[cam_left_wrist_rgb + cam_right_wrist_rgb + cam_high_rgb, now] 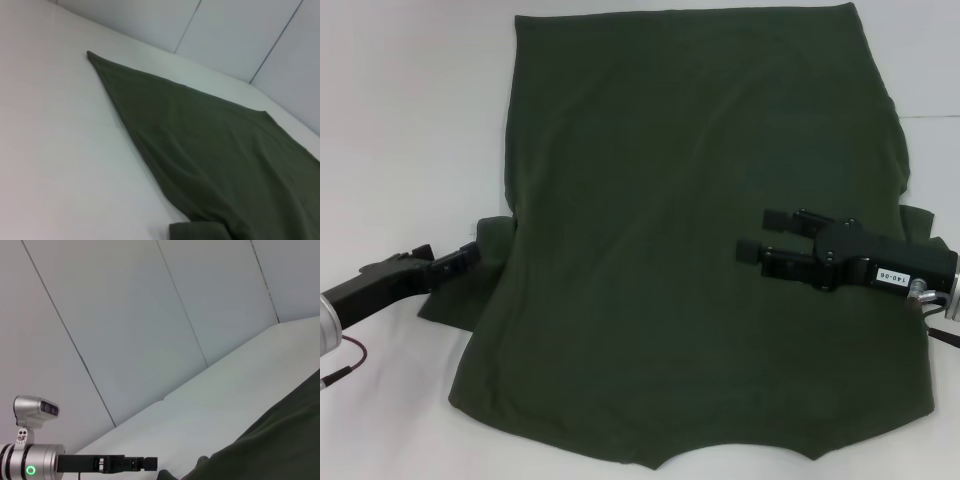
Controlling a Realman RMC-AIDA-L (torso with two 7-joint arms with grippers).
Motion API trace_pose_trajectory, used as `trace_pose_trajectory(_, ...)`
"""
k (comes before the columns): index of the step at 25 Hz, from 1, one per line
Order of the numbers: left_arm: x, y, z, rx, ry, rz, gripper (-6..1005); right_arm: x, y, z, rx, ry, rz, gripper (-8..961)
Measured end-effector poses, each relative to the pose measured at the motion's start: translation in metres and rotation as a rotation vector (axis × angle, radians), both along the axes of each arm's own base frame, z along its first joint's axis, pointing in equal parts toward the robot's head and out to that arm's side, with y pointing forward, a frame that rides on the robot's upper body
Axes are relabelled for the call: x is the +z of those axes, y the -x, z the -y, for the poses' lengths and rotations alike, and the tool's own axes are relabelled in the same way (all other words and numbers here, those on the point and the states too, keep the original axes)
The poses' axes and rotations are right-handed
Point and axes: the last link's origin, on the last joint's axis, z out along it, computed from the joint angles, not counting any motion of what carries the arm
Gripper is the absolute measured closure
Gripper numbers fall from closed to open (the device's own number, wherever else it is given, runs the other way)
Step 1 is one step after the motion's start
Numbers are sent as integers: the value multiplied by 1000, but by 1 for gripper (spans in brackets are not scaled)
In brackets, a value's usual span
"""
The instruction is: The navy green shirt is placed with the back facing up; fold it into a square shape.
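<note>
A: What sits at the left side of the white table [400, 120]?

B: The left gripper [470, 256] reaches in low from the left edge, its fingertips right at the shirt's left sleeve [490, 240]. Its jaws are spread, not pinching the cloth, though the tips merge with the dark fabric.

A: And the middle?

B: The navy green shirt [680, 200] lies flat across most of the table, smooth, with the notched edge nearest the robot.

A: The right side?

B: The right gripper [765, 235] lies over the shirt's right half, pointing toward the centre. Its two black fingers [782, 217] stand spread apart with a clear gap, holding nothing.
</note>
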Motion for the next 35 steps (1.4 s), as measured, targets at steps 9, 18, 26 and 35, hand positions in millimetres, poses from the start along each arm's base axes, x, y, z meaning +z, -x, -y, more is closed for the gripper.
trace_pose_trajectory(9, -8, 0, 3, 4, 25, -8, 127, 0, 0, 0, 3, -4, 3, 57)
trace_pose_trajectory(18, -12, 0, 6, -2, 45, -20, 127, 0, 0, -1, 8, -5, 5, 57)
trace_pose_trajectory(26, -10, -1, 4, -12, 40, -31, 128, 0, 0, -1, 7, -5, 5, 58)
trace_pose_trajectory(35, -8, -2, -1, -17, 22, -61, 128, 0, 0, -1, 7, -7, 5, 58)
